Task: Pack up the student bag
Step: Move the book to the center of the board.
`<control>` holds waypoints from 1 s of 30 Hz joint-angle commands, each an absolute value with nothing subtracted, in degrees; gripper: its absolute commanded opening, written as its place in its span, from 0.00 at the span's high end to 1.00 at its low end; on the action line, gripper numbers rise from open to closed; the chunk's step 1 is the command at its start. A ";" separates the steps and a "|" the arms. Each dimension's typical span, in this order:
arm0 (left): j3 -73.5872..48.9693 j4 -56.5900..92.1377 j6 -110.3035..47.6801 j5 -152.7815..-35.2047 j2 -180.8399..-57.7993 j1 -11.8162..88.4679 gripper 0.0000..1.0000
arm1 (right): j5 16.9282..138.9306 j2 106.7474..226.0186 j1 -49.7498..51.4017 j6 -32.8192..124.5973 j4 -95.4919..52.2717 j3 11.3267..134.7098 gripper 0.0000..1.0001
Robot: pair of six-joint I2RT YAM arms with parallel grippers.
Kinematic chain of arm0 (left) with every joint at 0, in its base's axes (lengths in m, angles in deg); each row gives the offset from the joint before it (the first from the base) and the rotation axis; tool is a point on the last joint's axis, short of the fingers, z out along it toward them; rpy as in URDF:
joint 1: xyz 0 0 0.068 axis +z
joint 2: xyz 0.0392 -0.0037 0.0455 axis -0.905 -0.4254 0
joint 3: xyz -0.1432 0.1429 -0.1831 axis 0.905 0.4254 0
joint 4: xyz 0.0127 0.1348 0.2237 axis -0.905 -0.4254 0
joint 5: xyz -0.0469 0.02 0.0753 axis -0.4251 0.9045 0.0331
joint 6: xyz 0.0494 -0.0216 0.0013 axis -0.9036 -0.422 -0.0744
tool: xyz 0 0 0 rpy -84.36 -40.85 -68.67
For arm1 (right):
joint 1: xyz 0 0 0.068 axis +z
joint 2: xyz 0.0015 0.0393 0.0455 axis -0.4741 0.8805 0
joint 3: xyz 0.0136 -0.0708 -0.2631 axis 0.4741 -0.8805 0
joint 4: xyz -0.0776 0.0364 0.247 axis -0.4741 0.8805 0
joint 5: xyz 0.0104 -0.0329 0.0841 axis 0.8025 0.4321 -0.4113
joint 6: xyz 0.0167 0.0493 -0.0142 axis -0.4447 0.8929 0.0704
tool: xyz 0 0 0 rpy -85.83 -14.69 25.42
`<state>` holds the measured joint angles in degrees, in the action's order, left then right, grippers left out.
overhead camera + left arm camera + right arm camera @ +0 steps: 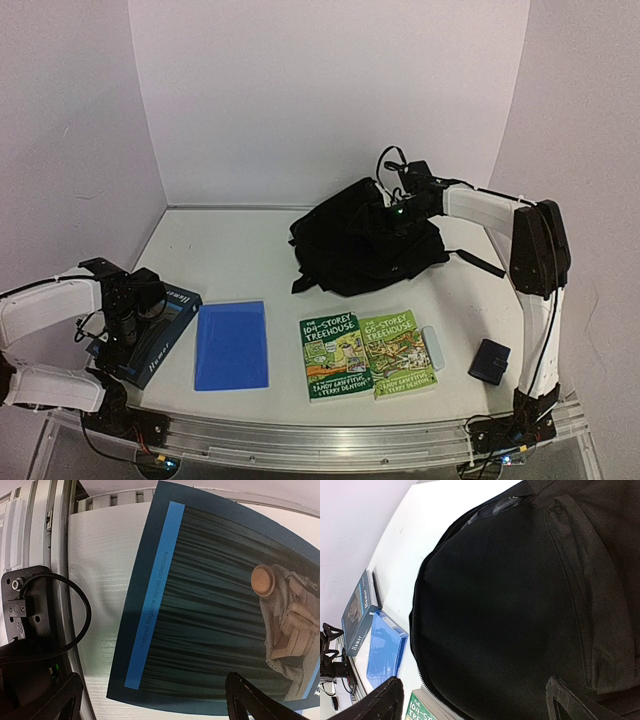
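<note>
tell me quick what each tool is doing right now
left tool: open, empty, above the dark blue book
right tool: open, empty, above the student bag

The green book reads "104-STOREY TREEHOUSE"; the dark magazine reads "Featured Magazine layouts collections"

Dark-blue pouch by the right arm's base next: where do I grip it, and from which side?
Grip the dark-blue pouch across its body, edge to edge, coming straight down from above. It lies flat, small, apart from the Treehouse books, so a top pinch likely fits; its low sides offer little sideways.
</note>
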<state>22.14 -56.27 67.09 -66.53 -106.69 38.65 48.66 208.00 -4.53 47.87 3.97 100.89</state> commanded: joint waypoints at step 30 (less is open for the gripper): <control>-5.12 -17.02 -6.30 -84.61 -149.85 51.47 0.38 | 46.57 210.98 -4.37 45.52 6.18 107.60 0.02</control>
<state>1.55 -19.46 8.66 -73.40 -139.93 51.38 47.90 209.51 -4.53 46.32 6.21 104.37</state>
